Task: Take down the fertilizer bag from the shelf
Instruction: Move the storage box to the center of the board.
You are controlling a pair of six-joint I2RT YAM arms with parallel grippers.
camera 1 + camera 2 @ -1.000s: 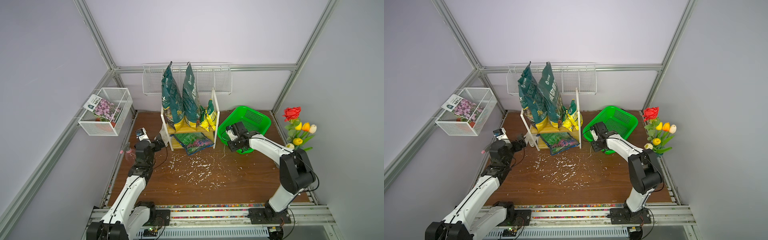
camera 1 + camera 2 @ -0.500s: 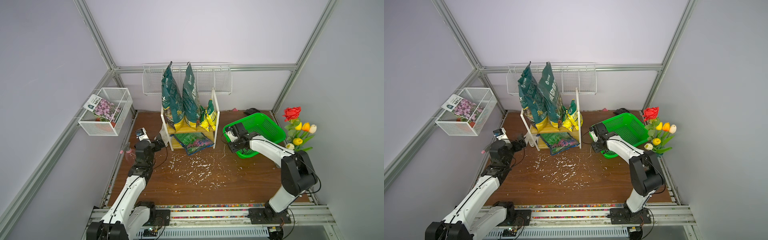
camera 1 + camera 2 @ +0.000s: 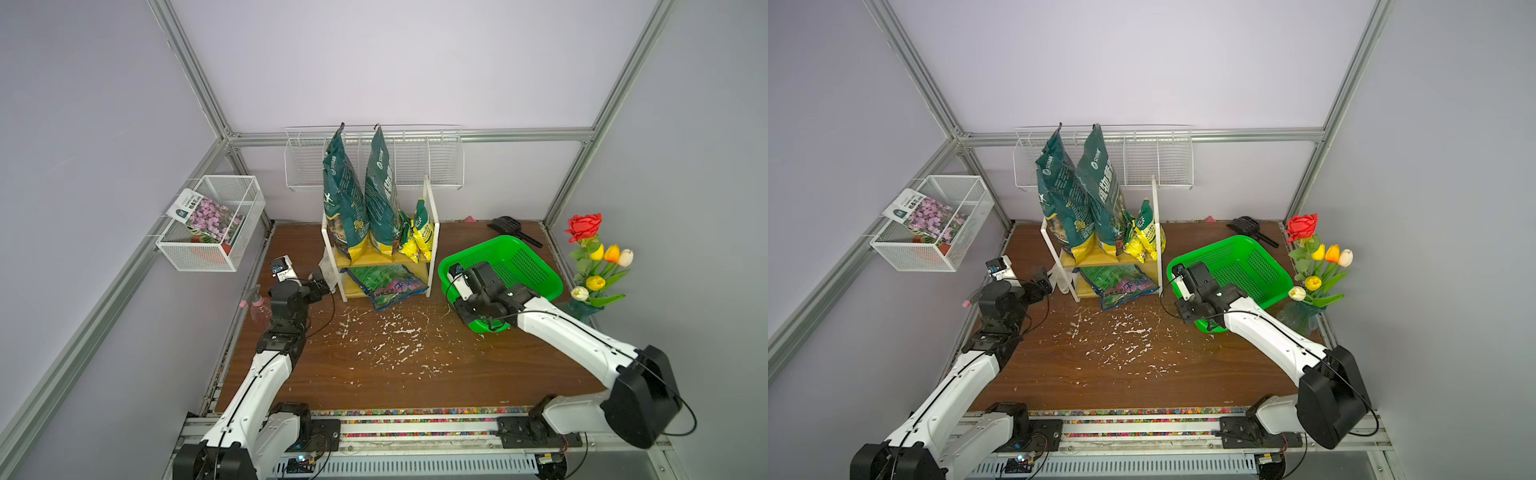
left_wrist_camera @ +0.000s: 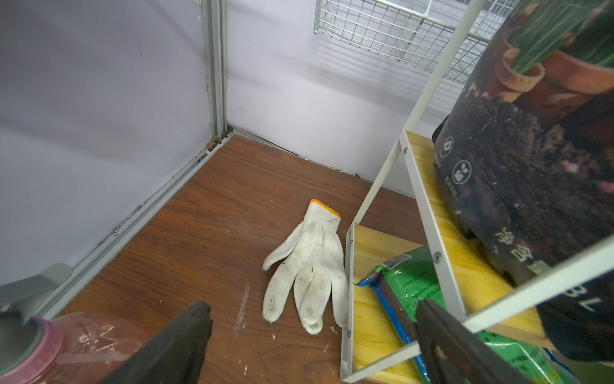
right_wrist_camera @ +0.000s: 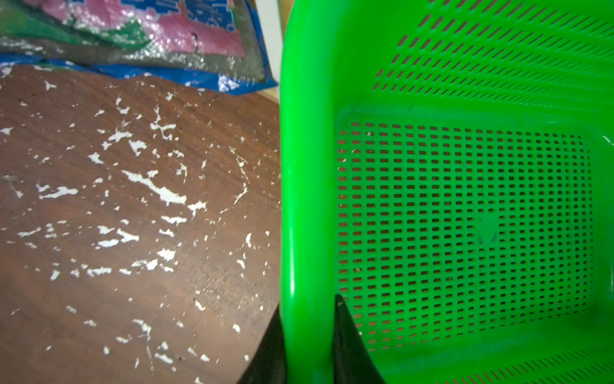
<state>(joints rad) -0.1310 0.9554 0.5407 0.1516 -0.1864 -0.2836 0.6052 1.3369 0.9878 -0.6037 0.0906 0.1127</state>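
Observation:
The shelf (image 3: 374, 259) (image 3: 1096, 257) (image 4: 375, 242) stands at the back of the wooden floor. Two tall dark green bags (image 3: 345, 199) (image 3: 1063, 195) and small yellow bags (image 3: 422, 232) stand on its upper board. A flat green and pink bag (image 3: 386, 282) (image 4: 418, 282) (image 5: 166, 33) lies on the lower board and sticks out at the front. My left gripper (image 3: 320, 278) (image 4: 315, 309) is open and holds nothing, well above the floor beside the shelf's left side. My right gripper (image 3: 459, 307) (image 5: 307, 312) is shut on the rim of the green basket (image 3: 503, 240) (image 5: 305, 166), right of the shelf.
A white glove (image 4: 309, 262) lies by the shelf's left leg, with a pink spray bottle (image 3: 259, 307) near the left wall. A wire-mesh basket (image 3: 212, 224) hangs on the left wall and a wire rack (image 3: 374, 158) on the back wall. Artificial flowers (image 3: 594, 257) and a black scoop (image 3: 511, 226) are at the right.
The green basket, tipped up on its edge a second ago, now lies flatter and a little farther right, uncovering the black scoop. My right gripper closed on its rim. The left arm has not moved.

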